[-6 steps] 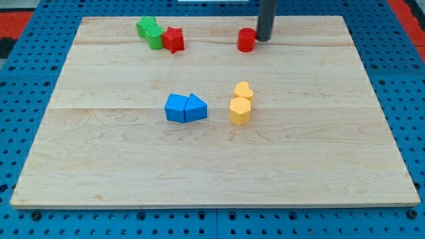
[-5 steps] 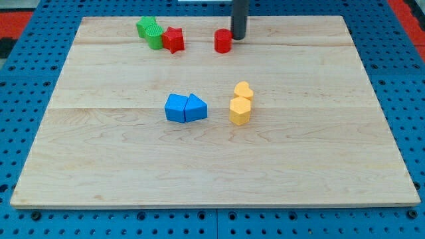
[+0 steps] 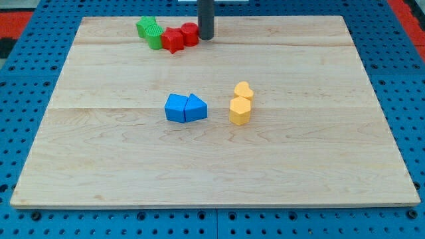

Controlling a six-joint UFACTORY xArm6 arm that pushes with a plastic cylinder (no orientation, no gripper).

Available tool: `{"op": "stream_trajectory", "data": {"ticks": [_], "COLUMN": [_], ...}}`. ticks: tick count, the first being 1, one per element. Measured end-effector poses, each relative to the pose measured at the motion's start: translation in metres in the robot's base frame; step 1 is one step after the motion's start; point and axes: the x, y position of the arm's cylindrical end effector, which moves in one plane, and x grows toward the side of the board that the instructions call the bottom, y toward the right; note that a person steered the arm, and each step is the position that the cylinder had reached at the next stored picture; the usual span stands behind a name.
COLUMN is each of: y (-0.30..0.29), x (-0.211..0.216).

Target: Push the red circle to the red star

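near the view's top, left of centre on the wooden board, the red circle sits pressed against the right side of the red star, the two touching. my tip stands just at the circle's right edge, in contact with it or very nearly so; the dark rod rises straight up from there and leaves the frame at the view's top. there is no pincer on this arm, only the rod, so nothing is spread, pressed together or pinching anything.

on the star's left, touching it, are two green blocks: one right beside the star and the other a little further toward the view's top left; their ridged tops show, but i cannot make out their shapes. green, star, circle and tip form a tight row slanting slightly along the board's top edge.

well apart from that row, about the middle of the board, two blue blocks lie side by side and touching: a blue block on the left with a slanted top, shape unclear, and a blue triangle on its right. just to the right of them, with a gap between, two yellow blocks stand one behind the other and touching: a yellow heart nearer the view's top and a yellow hexagon below it.

the board rests on a blue pegboard surface, with a red patch at each top corner of the view.
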Motion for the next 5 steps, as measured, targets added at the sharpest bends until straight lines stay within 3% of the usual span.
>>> {"op": "stream_trajectory", "data": {"ticks": [4, 5], "y": [-0.041, -0.006], "x": [-0.019, 0.029]}}
